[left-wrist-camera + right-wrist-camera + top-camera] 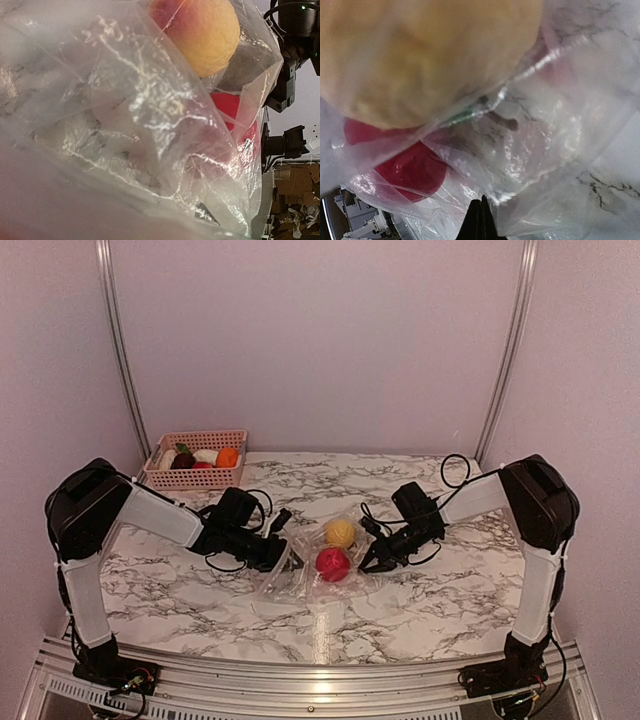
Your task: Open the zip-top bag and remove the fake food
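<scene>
The zip-top bag [300, 575] lies crumpled at the table's middle, holding two pieces of fake food, a yellow fruit [340, 532] and a red fruit [333, 563]. My left gripper [284, 560] is at the bag's left end. In its wrist view the clear plastic [125, 125] covers most of the picture and hides the fingers; the yellow fruit [205, 30] and red fruit [231, 107] show through it. My right gripper [370, 562] is at the bag's right edge. Its tips [482, 212] are pressed together against a fold of the plastic [535, 150], to the right of the yellow fruit [420, 55] and red fruit [410, 167].
A pink slotted basket [195, 478] stands at the back left with more toy food in it, white, orange, red and dark purple. The right arm [295, 35] shows past the bag in the left wrist view.
</scene>
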Motion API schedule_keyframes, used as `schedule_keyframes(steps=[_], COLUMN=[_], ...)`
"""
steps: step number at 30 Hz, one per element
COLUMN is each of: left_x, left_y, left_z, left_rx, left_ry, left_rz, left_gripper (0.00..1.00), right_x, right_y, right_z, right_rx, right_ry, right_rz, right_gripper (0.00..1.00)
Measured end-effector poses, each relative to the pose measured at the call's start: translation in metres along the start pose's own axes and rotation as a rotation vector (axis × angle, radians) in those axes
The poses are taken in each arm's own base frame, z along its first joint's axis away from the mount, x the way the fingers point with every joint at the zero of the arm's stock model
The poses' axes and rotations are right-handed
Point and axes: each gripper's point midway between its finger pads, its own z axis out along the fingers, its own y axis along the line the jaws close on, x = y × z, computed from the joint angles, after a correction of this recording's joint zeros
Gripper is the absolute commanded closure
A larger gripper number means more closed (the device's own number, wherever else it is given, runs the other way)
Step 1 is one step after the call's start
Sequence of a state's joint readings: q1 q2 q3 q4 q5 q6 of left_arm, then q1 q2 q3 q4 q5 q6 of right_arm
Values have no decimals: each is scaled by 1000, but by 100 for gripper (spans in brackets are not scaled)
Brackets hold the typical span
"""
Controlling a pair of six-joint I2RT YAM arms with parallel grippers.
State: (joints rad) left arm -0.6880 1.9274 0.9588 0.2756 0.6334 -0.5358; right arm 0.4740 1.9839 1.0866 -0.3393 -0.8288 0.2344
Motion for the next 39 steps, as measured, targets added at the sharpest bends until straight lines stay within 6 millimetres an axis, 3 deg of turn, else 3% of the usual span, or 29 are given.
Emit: schedule_keyframes(steps=[5,12,18,23,28,31,34,39], left_x=[-4,-9,6,16,26,21,16,15], left_y=[1,2,14,25,19,8,-1,-15], left_z=[13,21,-4,-21,-6,11,23,26], left_rx=[28,39,-87,-218,-290,-310,-297,-223], left_ry=[12,9,-23,-40,-20,-22,-28,-61], left_rz=[-5,22,92,222,381,457,477,445], left_gripper=[50,52,61,61,61,60,55,45], right_x=[-1,-1,-1,-1,0,0,0,0], right_y=[7,10,10,10,10,10,11,11], right_z=[8,11,12,12,13,13,13,13], right_rx=[-8,-12,-11,-14,-21,-24,-26,-27], right_ry=[8,7,7,6,3,3,4,4], right_rz=[-7,-9,-11,-11,-13,-14,-13,-13], right_gripper=[100,100,100,100,100,100,100,100])
